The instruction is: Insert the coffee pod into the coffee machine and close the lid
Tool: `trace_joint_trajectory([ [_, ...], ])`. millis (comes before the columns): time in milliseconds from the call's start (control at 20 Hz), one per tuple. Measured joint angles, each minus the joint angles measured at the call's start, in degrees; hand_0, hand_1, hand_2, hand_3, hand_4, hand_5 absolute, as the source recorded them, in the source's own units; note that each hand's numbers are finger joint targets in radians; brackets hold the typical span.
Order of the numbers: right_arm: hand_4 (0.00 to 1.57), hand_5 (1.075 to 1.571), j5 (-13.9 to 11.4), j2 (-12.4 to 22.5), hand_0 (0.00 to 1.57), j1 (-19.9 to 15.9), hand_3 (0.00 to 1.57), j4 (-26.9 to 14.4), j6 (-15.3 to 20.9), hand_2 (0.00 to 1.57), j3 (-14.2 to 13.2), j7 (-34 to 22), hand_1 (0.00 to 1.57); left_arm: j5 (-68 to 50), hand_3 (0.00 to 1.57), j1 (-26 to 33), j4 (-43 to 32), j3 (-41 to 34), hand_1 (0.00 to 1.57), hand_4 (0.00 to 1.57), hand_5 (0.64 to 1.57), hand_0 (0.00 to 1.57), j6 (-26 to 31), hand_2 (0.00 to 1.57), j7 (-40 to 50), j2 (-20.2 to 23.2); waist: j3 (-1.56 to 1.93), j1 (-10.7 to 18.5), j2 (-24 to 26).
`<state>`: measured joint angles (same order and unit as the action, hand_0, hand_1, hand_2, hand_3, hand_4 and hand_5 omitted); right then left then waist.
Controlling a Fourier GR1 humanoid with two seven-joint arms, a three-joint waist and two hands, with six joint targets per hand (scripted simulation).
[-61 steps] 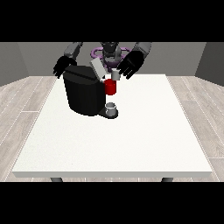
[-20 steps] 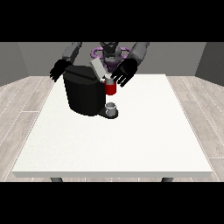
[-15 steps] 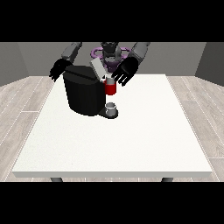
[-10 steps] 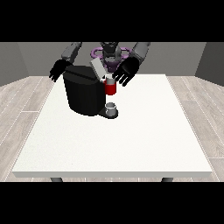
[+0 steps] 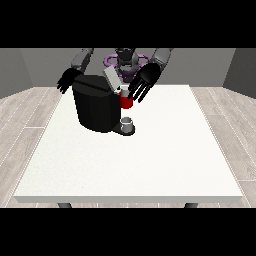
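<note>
Toward the upper left of the frame, on the large white table (image 5: 150, 160), stands the squat black coffee machine (image 5: 96, 107), with its grey lid (image 5: 111, 79) tilted up and open at the top. A red thing at the machine (image 5: 126, 102) sits on its right side, and just below that a small grey cup-shaped thing (image 5: 127, 121) rests on the machine's base plate; whether this is the grey coffee pod cannot be told from here, so the pod's place is not plainly shown.

A pod of this kind is probably light, stiff and smooth-walled, so it would likely slide or tip if nudged from one side. The sensible hold would be across its side walls, thumb opposite fingers, keeping it upright. The lid looks like a rigid hinged flap, best pushed down near its free edge.

The hand at the view's right (image 5: 144, 81) hangs above and just right of the red thing, its back turned toward the camera, its fingers straight, spread and pointing down, holding nothing. The hand at the view's left (image 5: 66, 80) is at the machine's upper left corner, partly behind it, its fingers hanging relaxed and apart, also holding nothing.
</note>
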<state>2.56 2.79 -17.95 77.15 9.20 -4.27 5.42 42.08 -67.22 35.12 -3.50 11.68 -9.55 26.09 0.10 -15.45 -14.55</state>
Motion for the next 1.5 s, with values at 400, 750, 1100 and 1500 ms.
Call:
trace_joint_trajectory([
  [400,0.42,1.571,-0.42,-0.06,0.0,-0.81,0.0,-0.7,1.19,0.0,-0.19,-1.24,0.0,1.19,0.0,0.53,0.04,0.34,0.0,0.0,1.571,0.0,0.54,0.0,0.06,-0.51,-0.07,1.02,1.09],
  [750,0.38,1.571,0.39,-0.39,0.0,2.2,0.0,-2.0,0.64,0.0,-0.6,-0.23,0.0,1.42,0.0,3.37,1.23,0.46,0.0,0.0,1.571,0.0,0.42,0.0,0.63,-2.52,-0.08,2.65,4.89],
  [1100,0.4,1.571,1.63,0.01,0.0,6.18,0.0,-3.65,0.35,0.0,-2.51,1.49,0.0,-4.69,0.0,8.24,2.8,-4.02,0.0,0.08,1.571,0.0,0.31,0.0,1.01,-7.84,-0.1,6.78,10.84],
  [1500,0.37,1.571,1.44,1.79,0.0,11.78,0.0,-2.04,-0.65,0.0,-2.84,1.0,0.0,-17.61,0.0,18.67,3.11,-13.55,0.0,0.0,1.571,0.0,0.97,0.0,-3.18,-15.06,-0.15,11.59,20.23],
])
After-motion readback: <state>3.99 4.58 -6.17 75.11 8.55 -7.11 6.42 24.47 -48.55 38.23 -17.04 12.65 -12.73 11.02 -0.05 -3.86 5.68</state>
